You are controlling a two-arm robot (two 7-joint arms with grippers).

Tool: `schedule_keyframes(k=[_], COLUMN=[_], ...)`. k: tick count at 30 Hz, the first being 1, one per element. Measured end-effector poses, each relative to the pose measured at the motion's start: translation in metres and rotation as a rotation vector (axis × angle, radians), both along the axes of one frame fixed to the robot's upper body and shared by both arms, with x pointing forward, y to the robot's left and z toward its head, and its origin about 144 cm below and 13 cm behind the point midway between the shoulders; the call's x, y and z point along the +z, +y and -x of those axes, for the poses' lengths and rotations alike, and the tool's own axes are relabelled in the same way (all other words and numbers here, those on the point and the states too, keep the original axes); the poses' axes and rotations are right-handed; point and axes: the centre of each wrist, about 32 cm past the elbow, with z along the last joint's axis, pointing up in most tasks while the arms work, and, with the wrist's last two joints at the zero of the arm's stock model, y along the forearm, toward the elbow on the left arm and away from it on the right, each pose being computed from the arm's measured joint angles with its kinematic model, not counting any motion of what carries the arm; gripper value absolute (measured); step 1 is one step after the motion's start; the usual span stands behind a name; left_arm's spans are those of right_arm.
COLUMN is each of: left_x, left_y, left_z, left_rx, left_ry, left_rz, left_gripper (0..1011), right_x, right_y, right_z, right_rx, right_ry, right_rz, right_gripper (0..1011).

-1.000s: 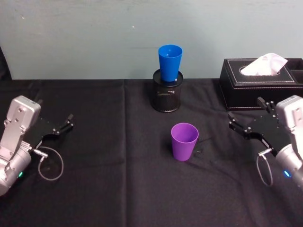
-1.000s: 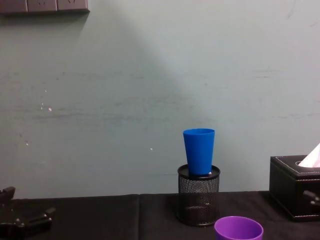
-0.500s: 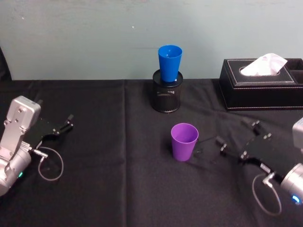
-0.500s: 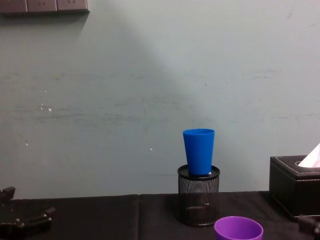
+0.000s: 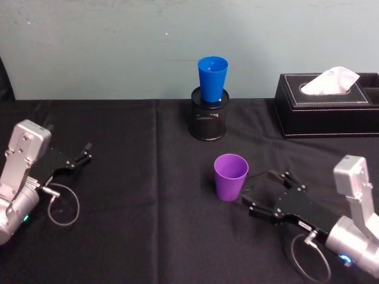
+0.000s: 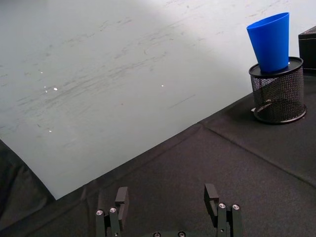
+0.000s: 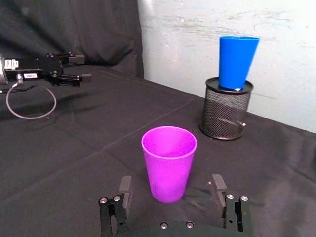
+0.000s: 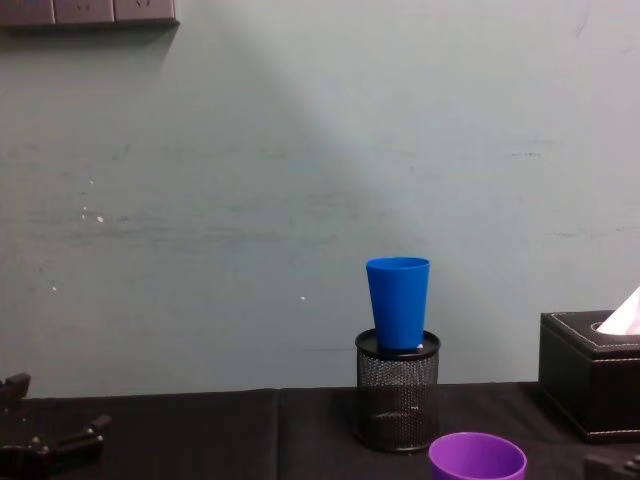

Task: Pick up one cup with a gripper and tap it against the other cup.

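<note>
The purple cup (image 5: 230, 177) stood upright, mouth up, near the middle of your tabletop (image 5: 148, 236), a little toward the right edge. In the right wrist view the purple cup (image 7: 169, 160) sat centred just ahead of the fingers. The chest view caught the rim of the purple cup (image 8: 477, 460) at its lower border.

Your right pincer (image 5: 249, 195) lay low over the cloth on the cup's right side, pointing at it, with its fingers spread wide. From the wrist, the right pincer (image 7: 171, 185) had one finger to each side of the cup's base. The tips looked just short of the cup, though I could not tell for certain that they were clear of it.

Beyond the purple cup, toward the far edge, the blue cup (image 5: 212, 78) stood upright with its base on the flat, closed top of the black mesh pen holder (image 5: 208, 121). The two cups were well apart. You could see the same blue cup (image 8: 398, 302) standing on top of the mesh pen holder (image 8: 397, 400) against the wall in the chest view.

A black tissue box (image 5: 325, 109) sat by the far right corner.

Your left pincer (image 5: 84, 154) rested near the left edge, its fingers likewise spread, as the left wrist view of the left pincer (image 6: 166, 197) confirmed.
</note>
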Motion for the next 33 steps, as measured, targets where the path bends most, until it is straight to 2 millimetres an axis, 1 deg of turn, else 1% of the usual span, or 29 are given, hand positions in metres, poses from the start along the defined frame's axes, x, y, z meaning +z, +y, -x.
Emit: schedule_keyframes(k=[13, 21, 26, 33], left_x=[0.000, 0.000, 0.000, 0.000], left_y=[0.000, 0.000, 0.000, 0.000], left_z=[0.000, 0.000, 0.000, 0.000], left_rx=[0.000, 0.000, 0.000, 0.000], left_ry=[0.000, 0.000, 0.000, 0.000], left_rz=[0.000, 0.000, 0.000, 0.000], left_gripper=[1000, 1000, 1000, 1000], right_x=[-0.006, -0.006, -0.007, -0.009], right_y=[0.020, 0.031, 0.036, 0.045], right_z=[-0.030, -0.048, -0.056, -0.061], right_rx=[0.020, 0.021, 0.023, 0.033], right_ry=[0.004, -0.003, 0.001, 0.010], right_rz=[-0.008, -0.005, -0.013, -0.024], right_gripper=[1003, 1003, 1003, 1003])
